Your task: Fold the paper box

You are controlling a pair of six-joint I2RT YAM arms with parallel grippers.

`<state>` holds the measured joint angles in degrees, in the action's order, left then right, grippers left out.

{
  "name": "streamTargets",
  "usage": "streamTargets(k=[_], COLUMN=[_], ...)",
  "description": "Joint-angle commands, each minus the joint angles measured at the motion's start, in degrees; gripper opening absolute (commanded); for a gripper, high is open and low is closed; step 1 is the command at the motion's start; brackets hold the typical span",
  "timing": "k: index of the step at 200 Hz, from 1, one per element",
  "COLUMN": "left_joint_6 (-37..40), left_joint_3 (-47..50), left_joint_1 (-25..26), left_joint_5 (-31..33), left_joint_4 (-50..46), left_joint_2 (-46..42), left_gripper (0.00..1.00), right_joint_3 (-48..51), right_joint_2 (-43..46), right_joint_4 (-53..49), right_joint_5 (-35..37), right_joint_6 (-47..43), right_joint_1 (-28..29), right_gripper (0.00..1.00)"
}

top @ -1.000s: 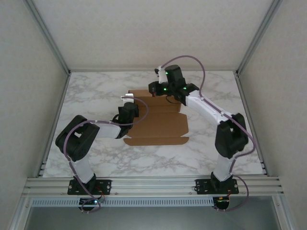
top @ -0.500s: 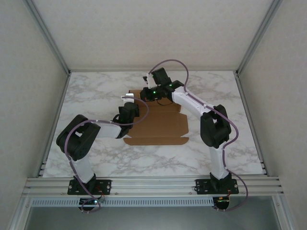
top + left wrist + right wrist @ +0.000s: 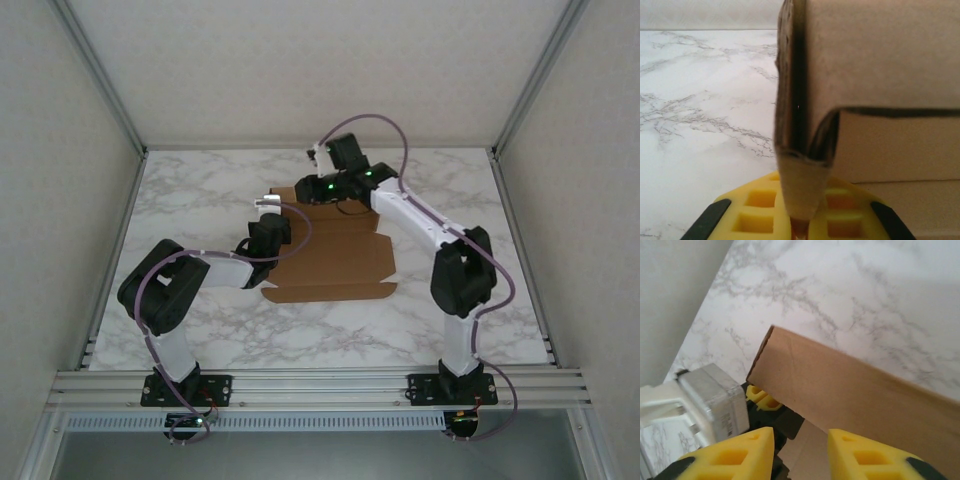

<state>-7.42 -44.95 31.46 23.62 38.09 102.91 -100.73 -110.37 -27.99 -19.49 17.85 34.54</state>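
From above, one paper box [image 3: 330,262] lies on the marble table [image 3: 200,190], centred between two arms. It is plain brown cardboard, mostly a flat die-cut sheet with creases across it and one long flap along the near edge. The left gripper [image 3: 270,215] sits at the sheet's left edge and the right gripper [image 3: 320,190] at its far edge; how the jaws stand cannot be made out from this height. Green lights glow on the right arm's wrist [image 3: 345,180]. In the left wrist view, the two yellow fingers [image 3: 757,207] are pressed together on a tapering tab of the cardboard [image 3: 880,60], whose side flap stands upright with its corrugated edge facing the camera, marble to its left. In the right wrist view, the right gripper [image 3: 801,455] has its two yellow fingers [image 3: 740,457] apart with nothing between them, above a raised brown panel [image 3: 850,395] that runs slantwise across the marble. Beside that panel's corner are the left gripper's yellow fingertips [image 3: 762,399] and a grey module [image 3: 715,397]; a marking on its side is too blurred to read.
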Motion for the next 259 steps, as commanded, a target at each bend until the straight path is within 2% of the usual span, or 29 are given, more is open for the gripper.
streamTargets(k=[1,27,59,86,123,152,167,210,259], left_joint_6=[1.9,1.9,-0.2,-2.8,-8.3,-15.4,-17.6,-16.7,-14.5], left_joint_3=[1.2,0.7,0.8,0.4,2.3,5.8,5.9,4.8,-1.8], left_joint_1=[0.5,0.4,0.4,0.4,0.4,0.6,0.7,0.7,0.6], left_joint_5=[-3.3,-3.9,-3.9,-4.4,-5.0,-6.7,-7.3,-7.7,-9.0], left_joint_4=[-9.4,-9.8,-10.3,-11.7,-14.5,-18.1,-23.1,-31.2,-39.5], left_joint_2=[1.5,1.5,-0.7,-4.1,-11.8,-19.6,-23.4,-36.3,-41.7], left_gripper=[0.1,0.2,0.39,0.45,0.46,0.44,0.43,0.42,0.42], right_joint_3=[1.3,2.4,3.8,3.7,2.3,3.5,3.9,4.9,0.5], right_joint_2=[5.7,6.9,6.8,5.6,3.9,4.6,5.0,4.9,-0.9], right_joint_4=[-2.6,-5.0,-5.3,-5.5,-6.9,-6.9,-7.6,-9.0,-11.3], right_joint_5=[2.8,4.3,7.6,8.8,11.6,9.5,7.9,7.0,6.7], right_joint_6=[-2.1,-3.2,-3.4,-3.1,-2.1,-3.1,-3.1,-2.4,-1.5], right_joint_1=[-3.6,-6.5,-8.1,-8.8,-10.6,-10.9,-11.0,-12.0,-14.2], right_gripper=[0.36,0.37,0.37,0.37,0.37,0.37,0.35,0.35,0.33])
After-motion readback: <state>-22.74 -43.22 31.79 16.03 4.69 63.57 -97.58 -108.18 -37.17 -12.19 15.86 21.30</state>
